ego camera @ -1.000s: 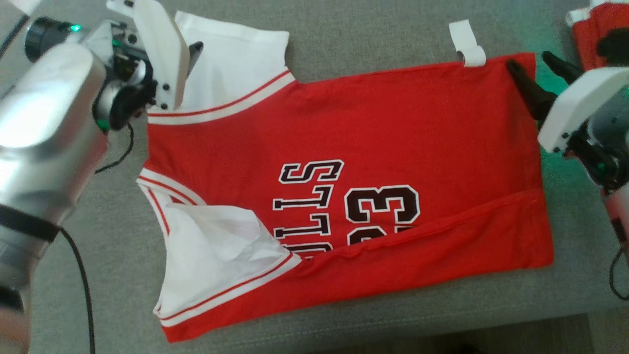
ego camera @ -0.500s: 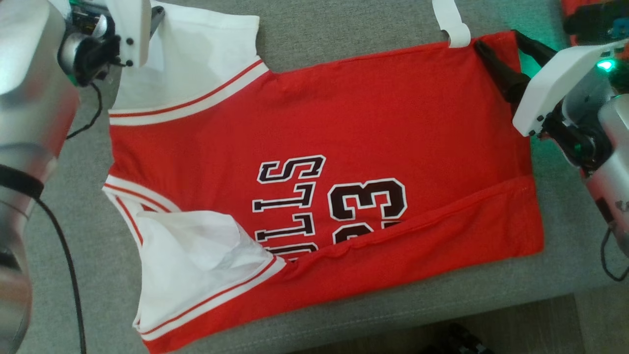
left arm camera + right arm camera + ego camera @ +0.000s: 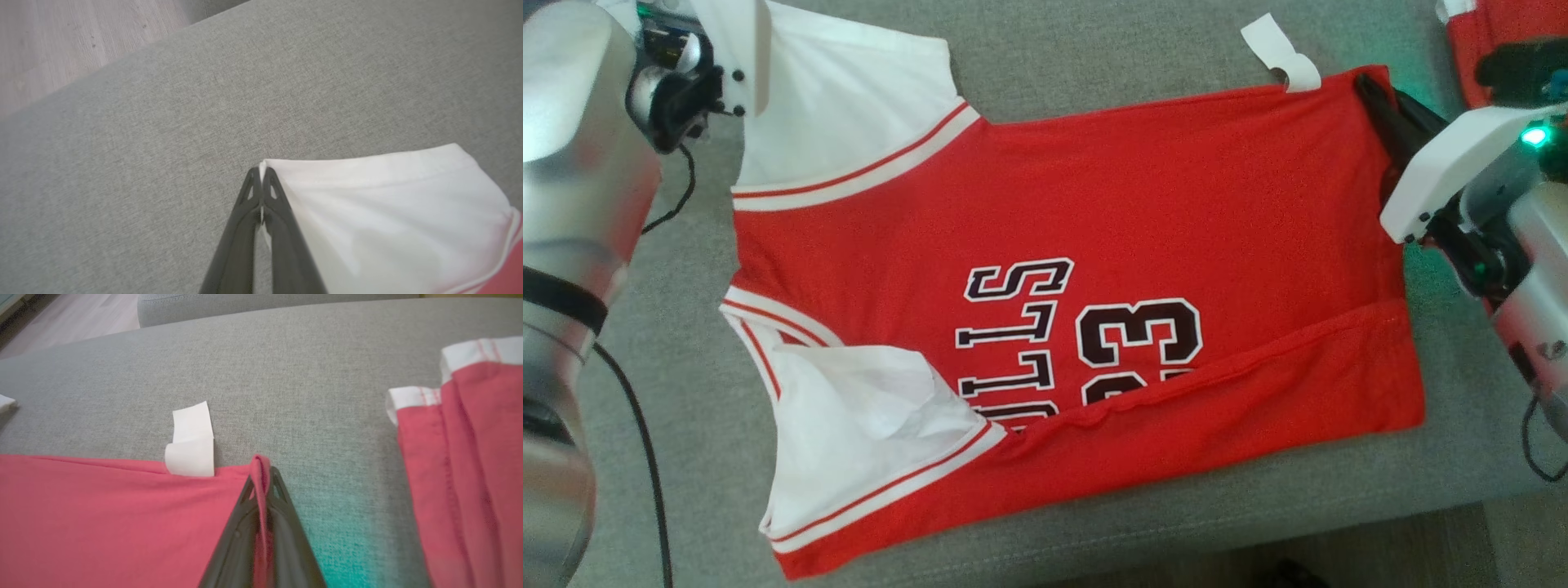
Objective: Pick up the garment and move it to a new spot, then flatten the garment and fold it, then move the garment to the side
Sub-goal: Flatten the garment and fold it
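1. Head view: the jersey (image 3: pixel 1094 204) lies flat across the middle of the cushion (image 3: pixel 1094 33). Its shoulders point to the left edge and its hem to the right edge. Its near strip is already folded up over the lower part of the print.
2. Toward the cushion's far-left corner, the left gripper (image 3: pixel 261 173) has its jaws pressed together on the tip of the far sleeve (image 3: pixel 388 216), with a sliver of white cloth between them.
3. Toward the far-right corner, the right gripper (image 3: pixel 263 475) has its jaws closed on the far hem corner. A red ridge of cloth is pinched between them, just beside the tag (image 3: pixel 191 441).
4. The step in hand looks like folding the far long edge over toward the near edge.
5. To do it well:
   - Raise both corners together and level.
   - Keep the far edge taut between them so that it does not sag.
   - Lift only enough to clear the cloth, so that the body does not drag.
   - Lay the edge down parallel to the near fold.
6. Both pinches sit at the very corners, so a sharp tug could slip one free.
7. Count:
   - One jersey is in hand.
   - One other red garment (image 3: pixel 470 465) lies at the right edge, well apart.
   - There is one tag.
   - There are two sleeves: the far one gripped, and the near sleeve (image 3: pixel 866 425) lying loose.
   - There are two grippers, both gripping.
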Motion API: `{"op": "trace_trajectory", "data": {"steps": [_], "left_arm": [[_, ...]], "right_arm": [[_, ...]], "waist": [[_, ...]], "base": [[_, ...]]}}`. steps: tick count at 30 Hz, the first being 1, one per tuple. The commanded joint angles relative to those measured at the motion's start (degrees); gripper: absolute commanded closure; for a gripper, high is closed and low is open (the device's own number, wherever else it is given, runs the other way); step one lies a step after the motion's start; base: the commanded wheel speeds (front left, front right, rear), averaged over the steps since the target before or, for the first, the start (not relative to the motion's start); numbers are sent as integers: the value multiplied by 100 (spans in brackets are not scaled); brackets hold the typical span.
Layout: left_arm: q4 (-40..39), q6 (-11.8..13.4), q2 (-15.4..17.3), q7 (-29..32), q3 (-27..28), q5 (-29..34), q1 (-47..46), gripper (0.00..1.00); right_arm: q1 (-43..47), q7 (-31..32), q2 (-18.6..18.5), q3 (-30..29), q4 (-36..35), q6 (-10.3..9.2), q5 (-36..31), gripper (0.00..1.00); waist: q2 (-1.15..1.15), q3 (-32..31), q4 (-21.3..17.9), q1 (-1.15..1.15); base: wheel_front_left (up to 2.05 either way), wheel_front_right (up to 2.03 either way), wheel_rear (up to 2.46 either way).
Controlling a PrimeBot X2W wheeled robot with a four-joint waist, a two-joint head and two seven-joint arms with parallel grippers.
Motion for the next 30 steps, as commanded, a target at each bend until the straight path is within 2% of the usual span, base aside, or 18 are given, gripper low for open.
{"op": "trace_trajectory", "data": {"steps": [1, 10, 16, 25, 30], "left_arm": [[-45, -13, 188, -77, 134, 25, -273, 100], [32, -238, 179, -308, 97, -132, 80, 100], [-344, -372, 355, -242, -32, -290, 391, 100], [-1462, -408, 863, 440, -373, -679, 836, 100], [-2400, -409, 1351, 1101, -574, -1061, 1143, 100]], "right_arm": [[-73, -124, -76, -32, -7, -4, 41, 100], [113, -591, 116, 162, 335, -4, 175, 100], [380, -714, 66, 283, 546, -4, 324, 100], [683, -720, -38, 472, 847, -4, 513, 100], [742, -687, -80, 616, 963, -4, 603, 100]], "waist": [[0, -86, 42, 0], [0, -666, 214, 0], [0, -1109, 355, 0], [0, -1564, 569, 0], [0, -1751, 660, 0]], "base": [[0, 0, 0], [0, 0, 0], [0, 0, 0], [0, 0, 0], [0, 0, 0]]}}
